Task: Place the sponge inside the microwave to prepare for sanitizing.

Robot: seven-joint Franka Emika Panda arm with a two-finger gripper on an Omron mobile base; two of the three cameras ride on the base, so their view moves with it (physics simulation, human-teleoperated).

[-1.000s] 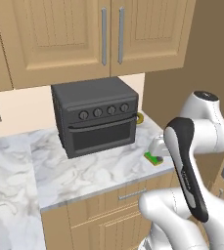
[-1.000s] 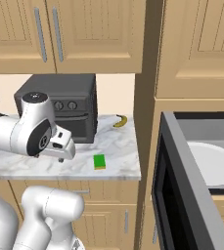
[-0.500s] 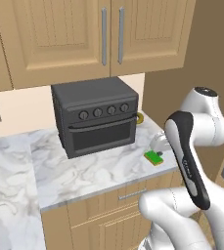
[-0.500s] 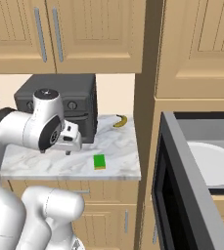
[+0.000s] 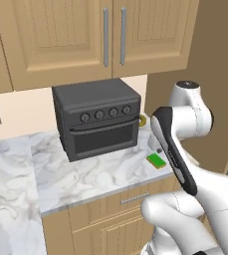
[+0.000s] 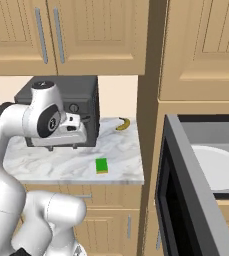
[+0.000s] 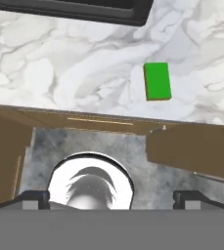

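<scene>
The jaws of the gripper [image 7: 111, 197] stand spread wide with nothing between them, above the floor in front of the marble counter [image 6: 61, 162]. The microwave [image 6: 201, 175], right of the counter, has its door swung open and holds a round white plate [image 6: 218, 167]. The sponge [image 6: 101, 165], a flat green rectangle, lies on the counter near its front edge, in front of the boxy black toaster oven [image 5: 96, 123], and a banana [image 6: 122, 124] lies further back, beneath the wooden cabinets [image 5: 85, 37].
</scene>
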